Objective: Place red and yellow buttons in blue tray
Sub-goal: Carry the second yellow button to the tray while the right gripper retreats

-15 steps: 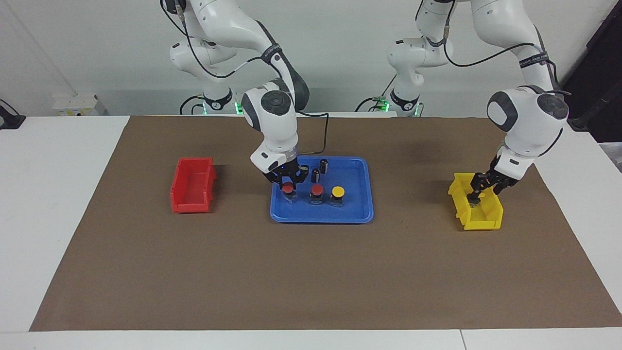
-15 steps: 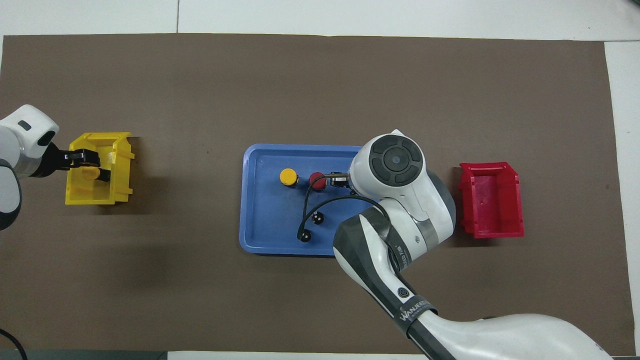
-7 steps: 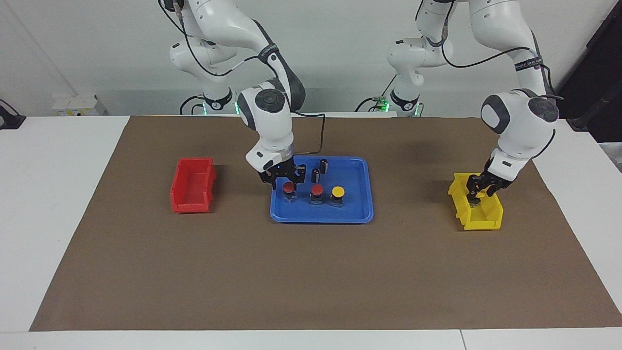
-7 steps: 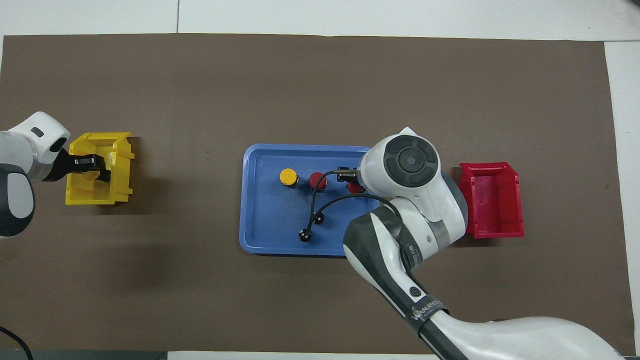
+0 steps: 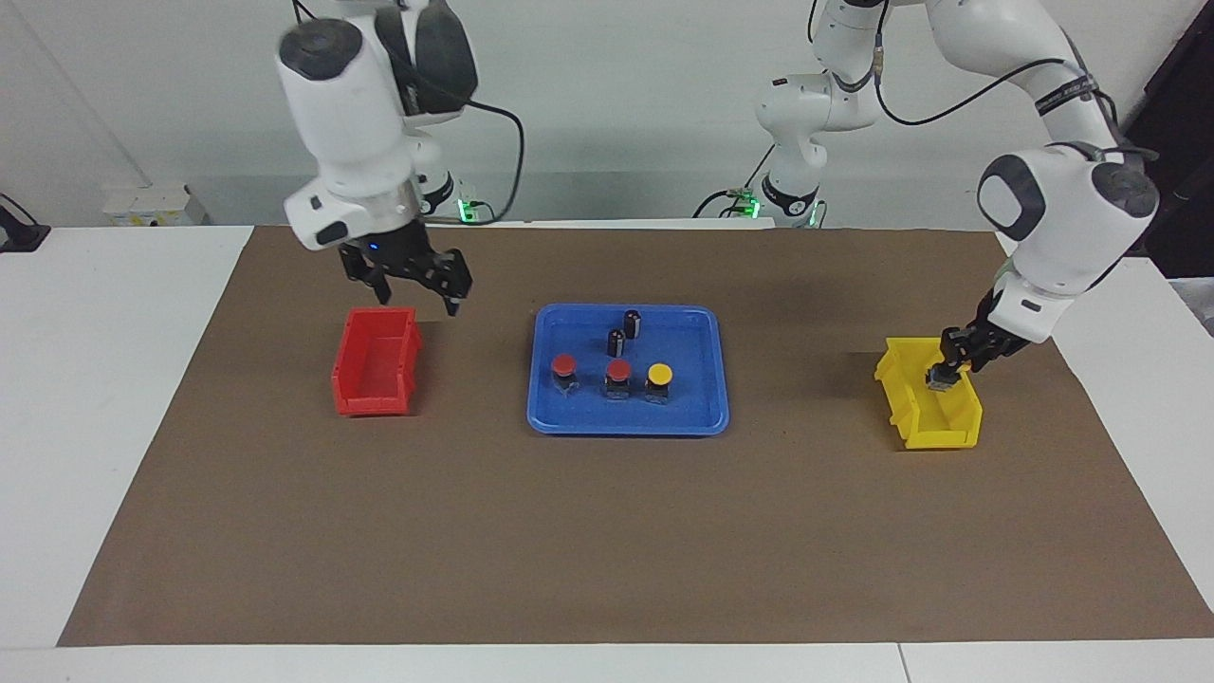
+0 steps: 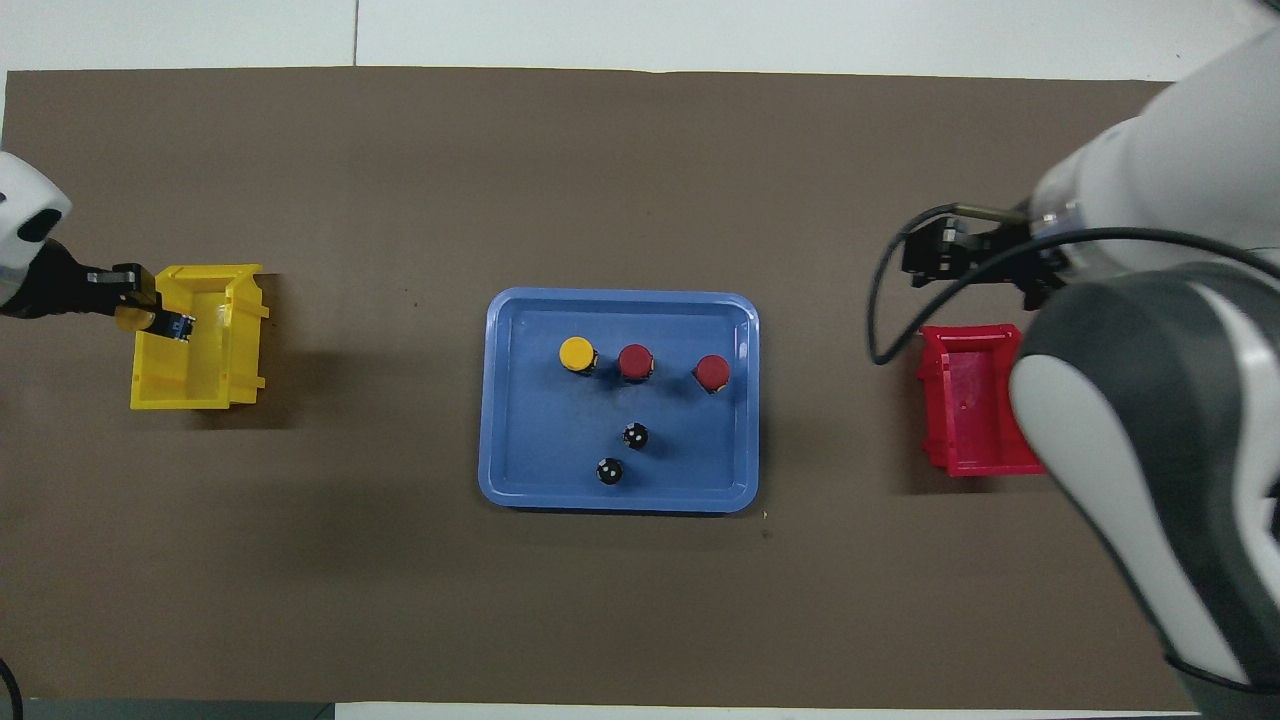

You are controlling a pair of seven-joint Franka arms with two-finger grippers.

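The blue tray (image 5: 569, 422) (image 6: 520, 480) sits mid-table. Two red buttons (image 5: 563, 367) (image 5: 618, 370) and one yellow button (image 5: 659, 375) stand in it in a row. In the overhead view the same row shows as yellow (image 6: 577, 354), red (image 6: 635, 361) and red (image 6: 712, 372). My left gripper (image 5: 944, 372) (image 6: 150, 318) hangs over the yellow bin (image 5: 934, 417), shut on another yellow button (image 6: 128, 318). My right gripper (image 5: 417, 289) (image 6: 935, 255) is raised and open, holding nothing, over the red bin's edge farther from the robots.
Two dark cylinders (image 5: 632, 323) (image 5: 616, 341) stand in the tray, nearer the robots than the buttons. The red bin (image 5: 375, 375) (image 6: 975, 400) sits toward the right arm's end of the table. The yellow bin (image 6: 200, 390) sits toward the left arm's end. A brown mat covers the table.
My right gripper opened, left a red button standing in the tray, then rose and swung over to the red bin. My left gripper shut on the yellow button in the yellow bin and lifted it.
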